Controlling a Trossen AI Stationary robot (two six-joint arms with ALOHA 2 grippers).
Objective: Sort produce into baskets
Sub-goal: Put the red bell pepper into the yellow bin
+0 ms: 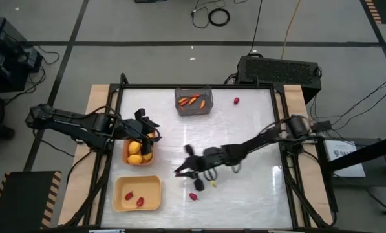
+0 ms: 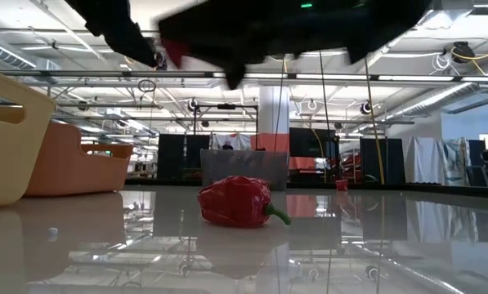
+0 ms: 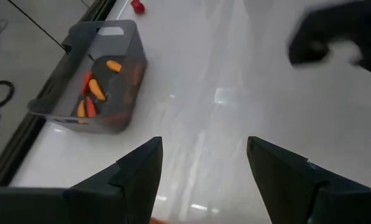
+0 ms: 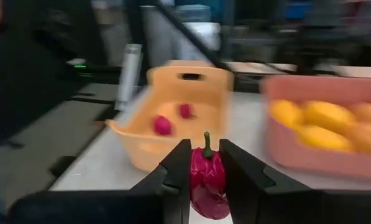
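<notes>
White table point(image 1: 246, 127) gleaming below, my right claw point(image 4: 205, 180) clenched on a red pepper point(image 4: 207, 177) — carry it level, release only over the pale yellow tray point(image 4: 173, 99) ahead.

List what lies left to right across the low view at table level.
Pale yellow tray → orange-brown tray → red pepper, with the grey bin behind it → a small red piece far back.

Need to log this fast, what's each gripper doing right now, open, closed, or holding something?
Left gripper: open, empty, above the orange-brown tray.
Right gripper: closed on a red pepper.
</notes>
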